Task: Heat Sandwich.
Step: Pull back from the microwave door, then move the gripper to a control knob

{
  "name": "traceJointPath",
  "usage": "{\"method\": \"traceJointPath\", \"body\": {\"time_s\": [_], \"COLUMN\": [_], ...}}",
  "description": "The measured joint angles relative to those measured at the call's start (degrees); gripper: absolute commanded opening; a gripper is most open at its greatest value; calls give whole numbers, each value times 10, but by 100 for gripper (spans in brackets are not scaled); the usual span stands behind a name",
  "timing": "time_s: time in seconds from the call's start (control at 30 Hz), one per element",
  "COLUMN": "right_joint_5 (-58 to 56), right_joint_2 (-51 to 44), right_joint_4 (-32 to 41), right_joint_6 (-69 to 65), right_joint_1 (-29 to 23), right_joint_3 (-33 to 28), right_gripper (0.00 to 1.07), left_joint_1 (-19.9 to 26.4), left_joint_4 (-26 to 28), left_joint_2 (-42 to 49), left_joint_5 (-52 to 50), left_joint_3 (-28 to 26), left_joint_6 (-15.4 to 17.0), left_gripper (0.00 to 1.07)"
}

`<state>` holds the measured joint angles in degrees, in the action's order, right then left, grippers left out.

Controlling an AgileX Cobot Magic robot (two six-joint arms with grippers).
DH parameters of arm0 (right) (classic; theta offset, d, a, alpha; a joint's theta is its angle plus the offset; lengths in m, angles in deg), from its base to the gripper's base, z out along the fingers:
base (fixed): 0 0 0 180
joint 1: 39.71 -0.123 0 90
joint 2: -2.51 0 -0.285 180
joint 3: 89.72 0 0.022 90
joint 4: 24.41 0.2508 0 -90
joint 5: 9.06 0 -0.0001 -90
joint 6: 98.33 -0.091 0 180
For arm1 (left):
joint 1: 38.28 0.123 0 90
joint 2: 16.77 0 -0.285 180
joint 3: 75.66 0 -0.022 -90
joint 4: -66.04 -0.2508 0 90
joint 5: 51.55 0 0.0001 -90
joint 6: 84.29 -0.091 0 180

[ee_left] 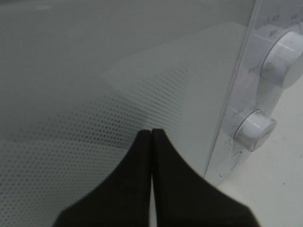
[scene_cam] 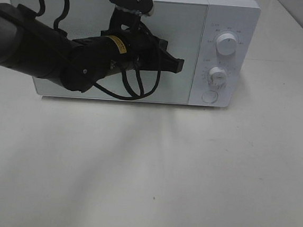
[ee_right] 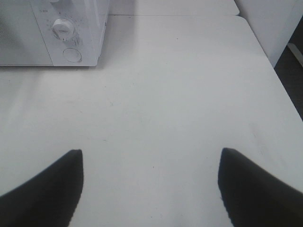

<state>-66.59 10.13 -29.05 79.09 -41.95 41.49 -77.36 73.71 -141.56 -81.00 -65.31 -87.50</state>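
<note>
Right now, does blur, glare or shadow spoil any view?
Exterior high: microwave sharp, soft shadows fanning over the table under the left arm. Left wrist: shut left jaws a blurred black mass, pale reflection on the door. Right wrist: even light, open right jaws soft-edged.

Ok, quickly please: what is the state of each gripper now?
Left gripper: closed, holding nothing, in front of the microwave door.
Right gripper: open, empty, above the table.

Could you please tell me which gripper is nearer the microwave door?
Left. The left gripper sits shut just before the door; the right gripper hangs open over the table, farther off.
</note>
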Motion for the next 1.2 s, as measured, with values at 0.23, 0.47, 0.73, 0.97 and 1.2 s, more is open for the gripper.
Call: {"method": "traceJointPath", "body": {"time_s": [0.23,0.47,0.73,0.97,1.2], "right_joint_5": [0,0,0,0,0], "right_joint_2": [0,0,0,0,0], "right_joint_4": [0,0,0,0,0], "right_joint_6": [0,0,0,0,0], "right_joint_1": [0,0,0,0,0], "right_joint_3": [0,0,0,0,0], "right_gripper": [75,75,75,75,75], "left_joint_1": [0,-11,-31,-37,-37], "left_joint_4": [33,46,46,48,49], "left_joint_2": [26,65,119,168,199], "left_joint_5": [-23,-33,-22,150,280], "left_joint_3": [40,83,155,168,168], "left_joint_6": [0,0,1,10,13], "left_gripper": [0,0,3,102,99]}}
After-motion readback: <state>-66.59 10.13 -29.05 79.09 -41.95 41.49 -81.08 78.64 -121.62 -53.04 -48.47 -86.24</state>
